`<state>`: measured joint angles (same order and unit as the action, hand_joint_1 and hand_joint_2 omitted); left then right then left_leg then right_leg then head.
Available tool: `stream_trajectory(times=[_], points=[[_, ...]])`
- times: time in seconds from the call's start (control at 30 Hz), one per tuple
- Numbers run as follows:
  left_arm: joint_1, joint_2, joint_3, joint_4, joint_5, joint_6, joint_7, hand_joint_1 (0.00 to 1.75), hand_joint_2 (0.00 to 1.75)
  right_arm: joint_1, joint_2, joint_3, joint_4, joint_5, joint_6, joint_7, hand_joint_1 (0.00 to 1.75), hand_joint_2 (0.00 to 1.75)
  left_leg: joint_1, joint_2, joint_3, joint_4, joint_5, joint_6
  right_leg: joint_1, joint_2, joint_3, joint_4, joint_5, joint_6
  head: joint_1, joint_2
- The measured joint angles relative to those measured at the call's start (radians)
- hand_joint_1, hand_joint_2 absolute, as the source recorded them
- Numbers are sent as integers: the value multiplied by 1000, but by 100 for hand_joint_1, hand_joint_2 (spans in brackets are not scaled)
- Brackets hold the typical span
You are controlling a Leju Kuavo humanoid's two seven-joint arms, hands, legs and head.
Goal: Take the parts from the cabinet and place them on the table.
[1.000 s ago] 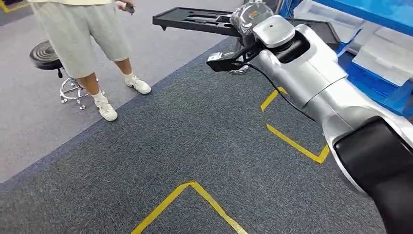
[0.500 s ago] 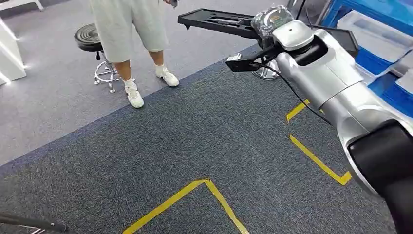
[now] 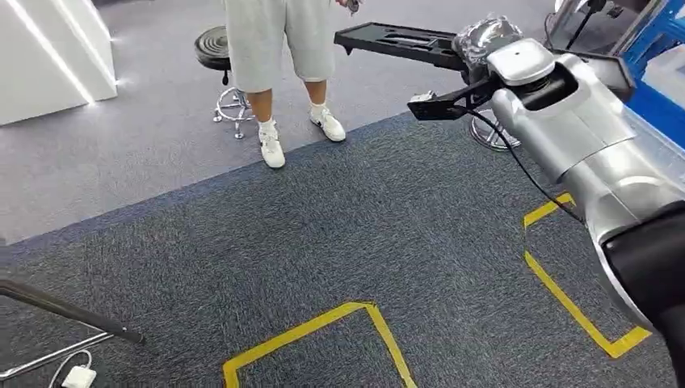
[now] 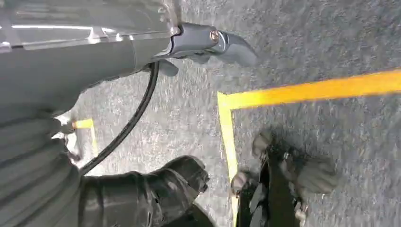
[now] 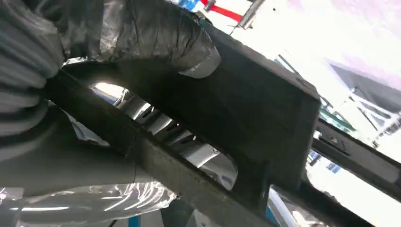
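Black tray (image 3: 404, 42) is held up in the air by the right hand (image 3: 483, 39), which is wrapped in plastic film; in the wrist cam the thumb (image 5: 156, 35) is clamped over the tray's edge. The tray sticks out flat to the left of the hand, over the carpet (image 3: 339, 218). Just beyond it, a person (image 3: 283, 48) and a stool (image 3: 216, 56) are seen. Left hand (image 4: 156, 194) hangs low over yellow tape (image 4: 302, 90), spread open.

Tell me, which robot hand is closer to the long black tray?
The right hand. It grips the black tray and holds it up in the air. The left hand hangs low over the carpet by the yellow tape, away from the tray.
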<state>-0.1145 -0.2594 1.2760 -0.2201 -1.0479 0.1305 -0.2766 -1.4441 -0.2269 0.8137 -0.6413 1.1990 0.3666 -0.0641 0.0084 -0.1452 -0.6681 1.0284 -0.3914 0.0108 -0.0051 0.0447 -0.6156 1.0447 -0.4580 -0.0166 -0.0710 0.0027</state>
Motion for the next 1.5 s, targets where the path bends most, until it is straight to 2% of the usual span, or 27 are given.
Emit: stream_trajectory(times=[0.03,0.07,0.1,0.17,0.23,0.3,0.33,0.37,0.4,0.53,0.6,0.7,0.77,0.83,0.87,0.9,1.03,1.1,1.13,1.2,1.23,1.27,1.33,1.37,1.4,1.43,1.5], points=[[0,2,0,-1,2,2,5,0,175,0,5,0,0,3,0,0,175,175,-6,23,-3,3,-5,-1,-10,-16,9,-12,6,-6,0,0],[1,1,0,0,4,2,7,0,175,-1,11,0,0,8,3,0,175,175,-14,83,-11,25,-22,-9,-8,-26,16,-17,7,-10,-3,0],[2,1,1,0,6,2,10,0,175,-5,14,0,0,12,5,-1,175,175,-10,117,-38,84,-57,-15,-6,-40,17,-18,6,-14,-4,0],[1,1,1,0,11,0,13,0,175,-13,22,0,0,12,10,-5,175,175,0,135,-113,238,-122,-25,-3,-65,18,-18,4,-17,-4,0],[0,1,1,0,11,-4,13,0,175,-15,36,0,0,12,12,-10,175,175,7,140,-139,291,-123,-31,-2,-88,18,-16,3,-18,-4,0],[0,1,1,0,11,-5,13,0,175,-17,50,0,0,11,13,-14,175,175,10,151,-73,170,-53,-32,-2,-112,22,-13,-3,-15,-4,0],[0,1,1,0,11,-5,13,0,175,-22,56,1,0,11,13,-18,175,175,9,171,-19,77,-15,-29,-2,-123,24,-11,-6,-13,-4,0],[-1,1,2,0,11,-5,13,0,175,-29,57,1,1,12,13,-19,175,175,2,220,12,10,-14,-26,0,-133,25,-10,-10,-8,-4,0],[-3,1,2,0,11,-5,13,0,175,-38,58,1,2,12,13,-20,175,175,-10,219,19,-4,-14,-16,8,-143,21,-5,-13,-3,-4,0],[0,1,2,0,11,-5,14,0,175,-40,74,2,9,13,15,-23,175,175,-5,170,20,-18,-2,11,7,-177,27,-10,-20,15,-2,0],[1,0,2,0,11,-5,14,0,175,-43,73,3,12,13,15,-23,175,175,-3,154,20,-24,3,22,-4,-75,-4,64,-73,19,-2,0],[-4,0,2,0,11,-5,14,0,175,-38,71,4,19,14,16,-23,175,175,-3,116,19,-23,5,27,-6,-47,-109,286,-164,26,-2,0],[-2,0,2,0,11,-3,16,0,175,-37,73,9,25,18,13,-25,175,175,-2,84,19,-17,5,26,-10,-46,-111,275,-124,28,-2,0],[0,0,3,0,11,2,16,0,175,-45,89,16,25,27,9,-25,175,175,0,58,19,-6,1,20,-16,-31,-36,113,-29,26,-2,0],[0,-1,3,0,11,2,16,0,175,-51,92,18,25,28,5,-22,175,175,1,46,16,-1,-2,16,-21,9,-6,39,0,26,-2,0],[0,-1,3,0,12,4,16,0,175,-55,96,18,25,29,-3,-18,175,175,-3,36,3,6,-2,10,-23,57,2,23,-14,26,-2,0],[1,0,4,-1,15,5,16,0,175,-61,122,20,24,28,-6,-18,175,175,7,-9,-11,-1,12,-16,-19,9,2,12,-7,10,-2,0],[1,0,4,-1,16,5,16,0,175,-63,129,24,21,28,-6,-20,175,175,0,99,-26,39,-20,-23,-17,-21,13,-3,0,-7,-6,0],[1,0,4,0,16,5,16,0,175,-67,129,24,21,28,-6,-20,175,175,2,126,-59,111,-64,-28,-12,-38,14,-3,-1,-11,-4,0],[1,-1,5,0,17,5,16,0,175,-70,129,25,21,29,-6,-20,175,175,7,139,-129,268,-130,-31,-7,-68,14,-3,-3,-14,-5,0],[1,-1,5,0,18,4,16,0,175,-70,129,26,21,29,-6,-20,175,175,8,139,-147,309,-138,-33,-6,-81,14,-3,-4,-15,-5,0],[1,-1,5,0,18,4,16,0,175,-70,130,28,21,28,-6,-21,175,175,9,139,-144,308,-130,-33,-5,-92,15,-2,-4,-15,-5,0],[0,0,5,0,18,4,16,0,175,-70,132,32,19,29,-6,-23,175,175,9,146,-71,177,-62,-30,-4,-119,18,-2,-9,-12,-5,0],[1,0,6,0,19,4,16,0,175,-71,133,32,19,28,-5,-23,175,175,9,167,-18,86,-26,-28,-4,-130,22,0,-13,-9,-5,0],[1,0,6,0,19,4,16,0,175,-73,133,32,19,28,-5,-23,175,175,5,208,12,20,-24,-27,-3,-139,24,1,-18,-4,-5,0],[0,-1,6,0,20,4,16,0,175,-77,131,32,19,29,-5,-23,175,175,-10,219,22,8,-25,-20,7,-145,20,7,-21,1,-5,0],[1,-1,7,0,21,4,16,0,175,-77,130,34,20,29,-3,-24,175,175,-10,194,16,7,-22,-5,5,-160,23,0,-19,6,-4,0]])
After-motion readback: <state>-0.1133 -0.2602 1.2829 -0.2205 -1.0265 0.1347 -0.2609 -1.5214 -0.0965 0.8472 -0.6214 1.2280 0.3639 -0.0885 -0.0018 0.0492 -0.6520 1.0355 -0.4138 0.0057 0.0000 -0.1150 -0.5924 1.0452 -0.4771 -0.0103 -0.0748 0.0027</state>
